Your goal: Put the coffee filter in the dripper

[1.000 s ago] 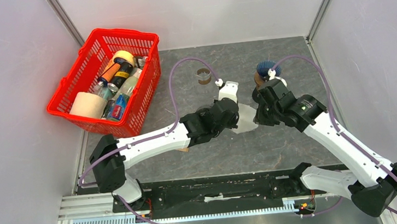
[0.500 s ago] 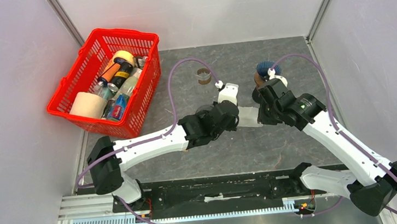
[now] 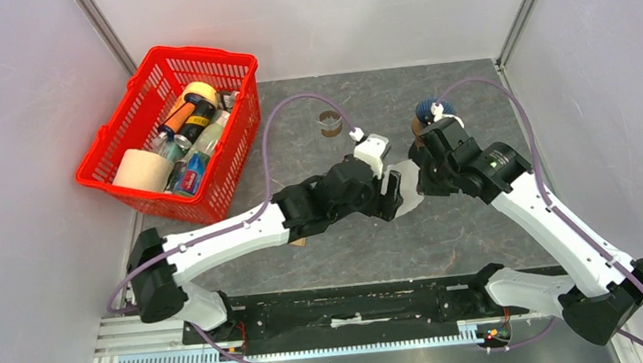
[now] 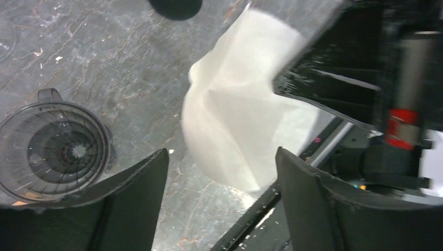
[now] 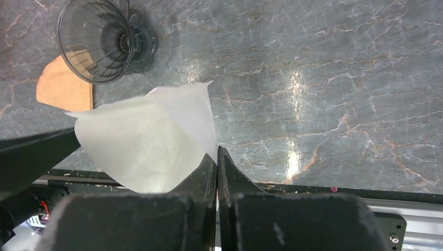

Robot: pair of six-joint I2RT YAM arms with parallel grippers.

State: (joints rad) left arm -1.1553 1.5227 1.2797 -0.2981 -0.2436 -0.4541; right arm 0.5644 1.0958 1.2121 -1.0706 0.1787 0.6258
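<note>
The white paper coffee filter [image 5: 149,137] hangs above the table with my right gripper [image 5: 217,152] shut on its right edge. In the left wrist view the filter [image 4: 235,117] is just beyond my left gripper [image 4: 220,157], which is open and touches nothing. From above, both grippers meet mid-table, the left gripper [image 3: 388,196] beside the filter [image 3: 408,187] and the right gripper [image 3: 426,182] pinching it. The clear dripper [image 5: 99,37] stands upright on the table, left of and beyond the filter. It also shows as the dripper [image 4: 53,149] at the left of the left wrist view. The left arm hides it from above.
A brown paper filter [image 5: 65,86] lies flat beside the dripper. A red basket [image 3: 199,60] holding several items stands at the back left. A small brown ring [image 3: 329,124] and a blue brush-like object [image 3: 427,110] sit towards the back of the table.
My left gripper has opened and let go of the filter, and its arm has risen a little. The right gripper still holds the filter.
</note>
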